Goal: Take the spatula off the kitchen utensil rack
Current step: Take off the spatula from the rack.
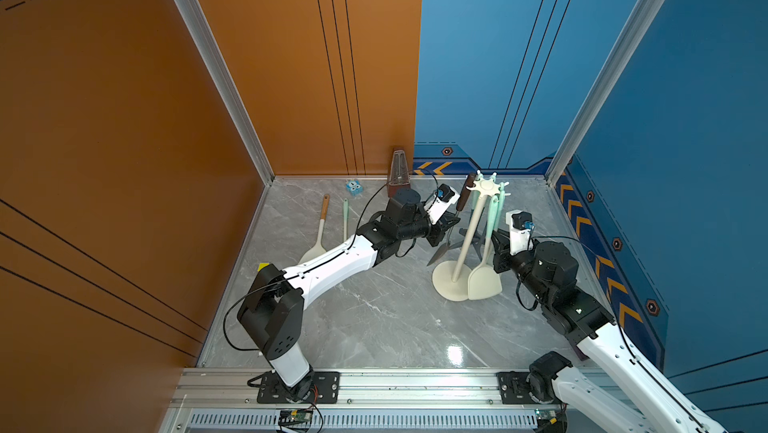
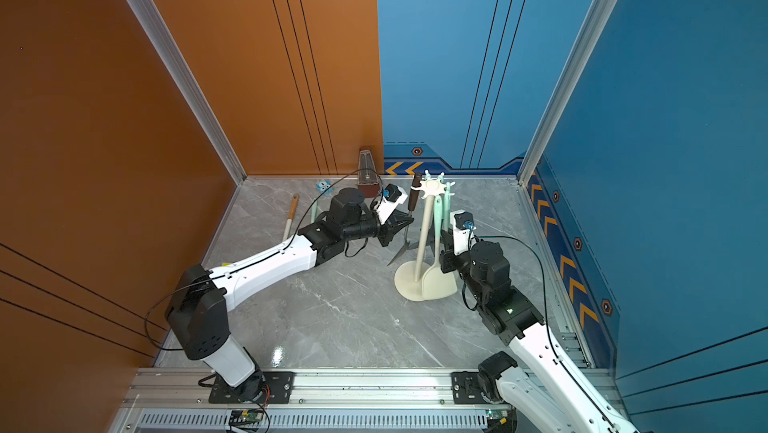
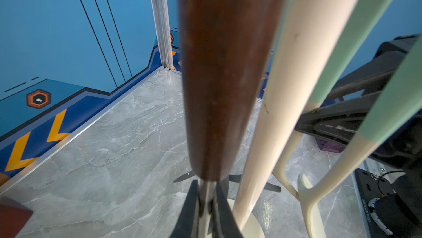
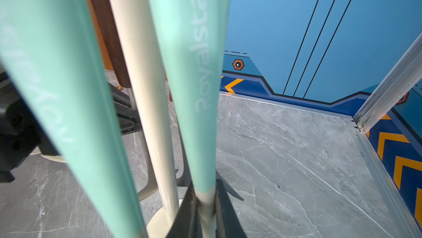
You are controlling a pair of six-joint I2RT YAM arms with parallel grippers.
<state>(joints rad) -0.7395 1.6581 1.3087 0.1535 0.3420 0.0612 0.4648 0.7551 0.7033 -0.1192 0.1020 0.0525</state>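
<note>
The grey marble bench (image 1: 374,318) carries the tall cream kitchen utensil rack (image 1: 470,235); from its crown hangs the brown-handled metal spatula (image 1: 464,194), the left gripper (image 3: 206,193) clamped on its steel shank; the right gripper (image 4: 206,193) pinches the neck of a mint-handled cream spatula (image 4: 194,65) hanging alongside.

White "Royalstar" lettering on mint handle (image 4: 202,49)

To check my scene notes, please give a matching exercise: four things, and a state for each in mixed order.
1 left gripper
2 right gripper
3 metronome
4 wood-handled turner

a lies flat on the table
b shut on a mint-handled utensil
c stands upright
d shut on the brown-handled spatula

Pairs: 1-d, 2-b, 3-c, 4-a
</note>
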